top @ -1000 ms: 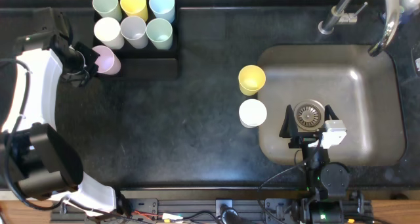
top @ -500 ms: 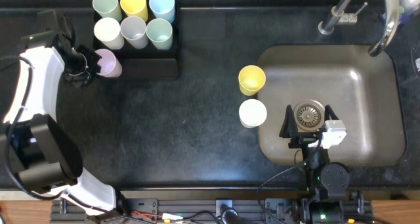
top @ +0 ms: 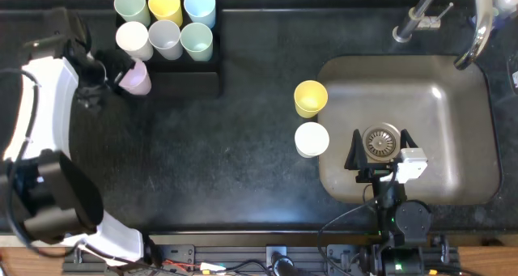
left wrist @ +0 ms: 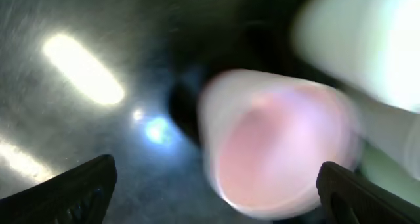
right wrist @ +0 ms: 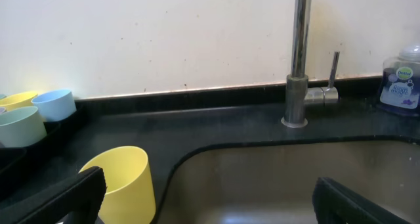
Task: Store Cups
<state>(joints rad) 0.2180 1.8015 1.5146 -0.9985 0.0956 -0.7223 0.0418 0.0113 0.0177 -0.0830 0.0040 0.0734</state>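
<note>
Top view showed a dark counter with a steel sink on the right of the frame and a tap behind it. On the left side, the left arm reached up to a black tray in the upper left. Six cups stood upright in the tray in two rows of three. A pink cup sat tilted at the tray's lower left corner, just beside the white cup of the lower row. The left gripper had its fingers spread wide with the pink cup's mouth just ahead of them, not pinched. The right gripper hung over the sink near the drain, fingers also spread. A yellow cup and a white cup stood by the sink's left edge
</note>
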